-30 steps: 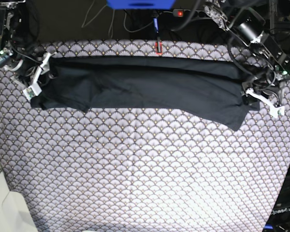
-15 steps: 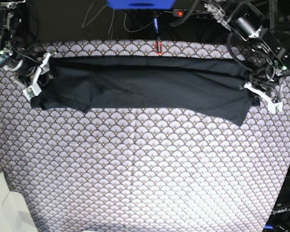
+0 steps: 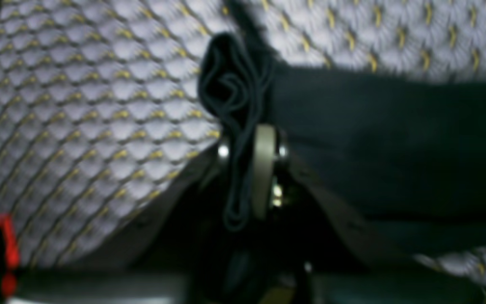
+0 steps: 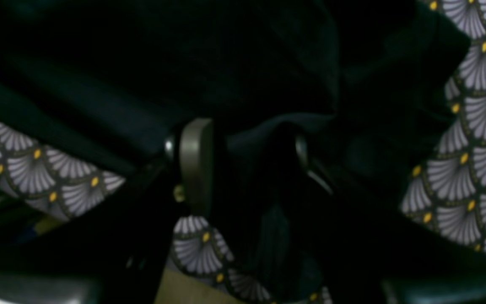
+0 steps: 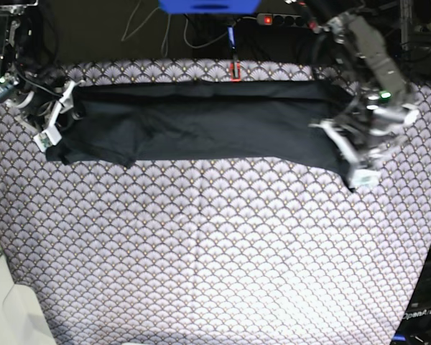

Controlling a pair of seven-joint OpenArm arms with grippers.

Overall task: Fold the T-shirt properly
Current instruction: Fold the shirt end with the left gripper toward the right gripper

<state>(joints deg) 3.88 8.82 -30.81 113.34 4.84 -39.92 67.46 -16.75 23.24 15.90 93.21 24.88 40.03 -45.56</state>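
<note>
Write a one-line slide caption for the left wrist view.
Left gripper pinches a bunched edge of the dark T-shirt above the scallop-patterned tablecloth.

Below the T-shirt, the tablecloth lies bare across the base view's middle and bottom; cables crowd the top edge.

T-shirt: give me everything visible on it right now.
The T-shirt is plain black, soft matte fabric with no print, folded into a long band across the far part of the patterned tablecloth. The left gripper is shut on a bunched edge; the right gripper straddles fabric at the opposite end.
</note>
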